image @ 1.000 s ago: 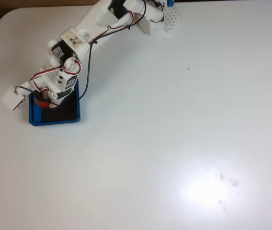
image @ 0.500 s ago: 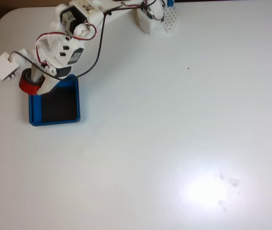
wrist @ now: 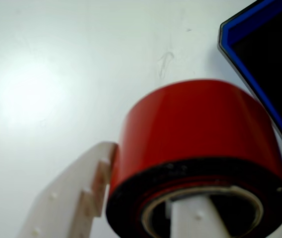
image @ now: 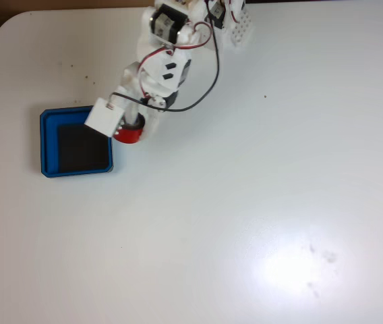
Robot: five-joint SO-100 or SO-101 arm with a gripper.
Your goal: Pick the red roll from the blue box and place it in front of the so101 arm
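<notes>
- The tabletop (image: 259,202) is wide, white and bare ahead of me, so nothing there should foul the carry. The danger I see is glare: a bright patch low on it in the fixed view could make me misjudge how high I am when I lower.
- My so101 arm (image: 168,40) reaches out from its base at the top edge of the fixed view, with red and black wires looping beside it. If I swing hard toward the front, I judge a loop could drag or catch on a joint.
- The blue box (image: 48,145) sits on the tabletop with its black floor bare. In the wrist view its corner (wrist: 240,44) is near the roll on the right — a low sweep that way could clip the rim and shove the box.
- My hand (image: 132,128) is closed on the red roll (image: 129,133), which is out of the box, just beside its right wall in the fixed view and above the tabletop.
- The hold is the weak point: in the wrist view one finger (wrist: 193,220) passes through the hollow core of the roll (wrist: 195,129) and the other presses its red outside — only a thin wall is pinched. A jerk could tilt the roll or let it slide off, and once released it may well roll away.
</notes>
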